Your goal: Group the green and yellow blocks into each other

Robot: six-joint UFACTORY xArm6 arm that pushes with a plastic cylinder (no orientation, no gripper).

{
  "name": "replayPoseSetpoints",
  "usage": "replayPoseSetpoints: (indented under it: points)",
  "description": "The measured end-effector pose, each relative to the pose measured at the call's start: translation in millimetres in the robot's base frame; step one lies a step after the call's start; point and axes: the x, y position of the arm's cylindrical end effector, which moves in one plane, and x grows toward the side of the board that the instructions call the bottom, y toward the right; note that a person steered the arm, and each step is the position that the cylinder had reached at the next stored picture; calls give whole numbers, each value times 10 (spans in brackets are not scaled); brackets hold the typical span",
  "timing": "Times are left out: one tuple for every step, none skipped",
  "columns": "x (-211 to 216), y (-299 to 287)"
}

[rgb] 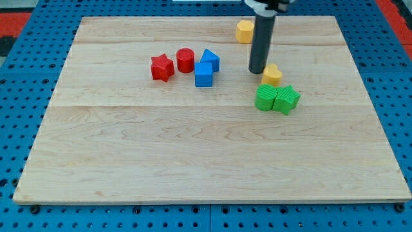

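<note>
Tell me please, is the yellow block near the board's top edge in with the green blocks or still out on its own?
Out. The yellow hexagonal block sits alone at the view's top, apart from the two green blocks; my tip stands between them.

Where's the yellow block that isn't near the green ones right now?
The yellow hexagon block sits near the view's top edge of the wooden board, right of centre, just left of the rod and above my tip, apart from the other blocks.

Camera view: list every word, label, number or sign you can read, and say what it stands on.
None: no text, number or sign shows on the wooden board, on any red, blue, green or yellow block, or on the dark rod ending in my tip. The blue pegboard around the board carries only holes.
</note>
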Motion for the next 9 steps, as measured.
replayPoseSetpoints:
  points:
    - [-229,-37]
    - [-919,226]
    - [-1629,-33]
    - [-1520,-567]
    - [-1016,-264]
    - [-1281,-370]
    - [-1334,-56]
    - [-720,68]
    - [-109,68]
